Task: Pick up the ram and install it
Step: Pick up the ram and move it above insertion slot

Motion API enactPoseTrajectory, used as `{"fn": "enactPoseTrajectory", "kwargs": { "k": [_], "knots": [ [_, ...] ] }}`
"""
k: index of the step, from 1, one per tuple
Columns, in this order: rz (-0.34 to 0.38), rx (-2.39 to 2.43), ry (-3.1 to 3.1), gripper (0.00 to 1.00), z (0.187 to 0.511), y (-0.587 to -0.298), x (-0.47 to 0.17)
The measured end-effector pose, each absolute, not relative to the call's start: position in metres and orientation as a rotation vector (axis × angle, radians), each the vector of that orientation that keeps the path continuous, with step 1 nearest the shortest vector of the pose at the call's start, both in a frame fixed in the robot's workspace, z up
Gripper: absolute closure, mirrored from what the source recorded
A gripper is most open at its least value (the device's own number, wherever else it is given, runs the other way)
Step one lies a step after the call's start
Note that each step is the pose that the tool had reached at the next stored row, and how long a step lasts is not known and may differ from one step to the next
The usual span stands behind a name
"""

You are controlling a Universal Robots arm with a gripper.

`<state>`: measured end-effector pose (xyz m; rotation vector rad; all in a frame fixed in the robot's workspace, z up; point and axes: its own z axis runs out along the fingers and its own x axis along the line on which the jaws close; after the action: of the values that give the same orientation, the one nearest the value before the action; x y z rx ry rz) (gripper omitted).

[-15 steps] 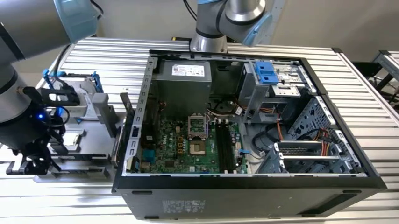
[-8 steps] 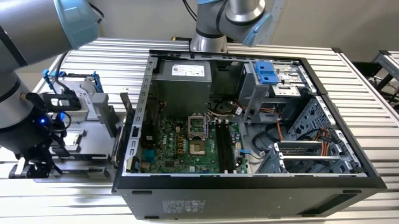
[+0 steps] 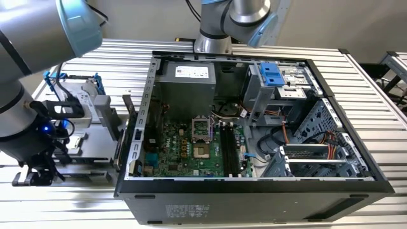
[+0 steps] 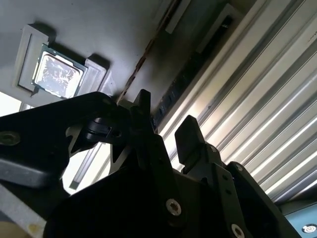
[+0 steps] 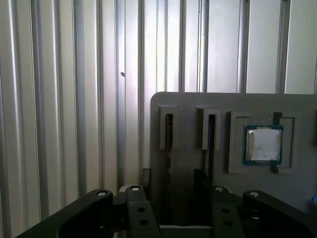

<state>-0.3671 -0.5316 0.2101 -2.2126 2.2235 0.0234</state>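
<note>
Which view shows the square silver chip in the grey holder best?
The first wrist view: the chip faces the camera whole, in its recess in the grey holder. The second wrist view shows it slanted. In the exterior view the holder sits behind the arm, chip too small to tell.

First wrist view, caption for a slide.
Open end effector lined up with the ram standing in a gray tray.

loc: robotics lab, PC-assy bench | my arm [image 3: 222, 28] + gripper [image 5: 172, 176] at slatted alu table [image 3: 375, 90] | open desktop tower [image 3: 254, 195], mobo [image 3: 190, 148] bare | grey parts fixture [image 5: 188, 106] w/ cut recesses, CPU [image 5: 263, 145] seated in one
</note>
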Motion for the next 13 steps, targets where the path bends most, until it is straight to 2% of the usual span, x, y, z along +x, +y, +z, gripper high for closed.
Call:
{"fn": "enactPoseTrajectory", "kwargs": {
  "k": [13],
  "knots": [
    [0.023, -2.212, 2.224, 0.00, 0.195, -0.532, -0.367]
  ]
}}
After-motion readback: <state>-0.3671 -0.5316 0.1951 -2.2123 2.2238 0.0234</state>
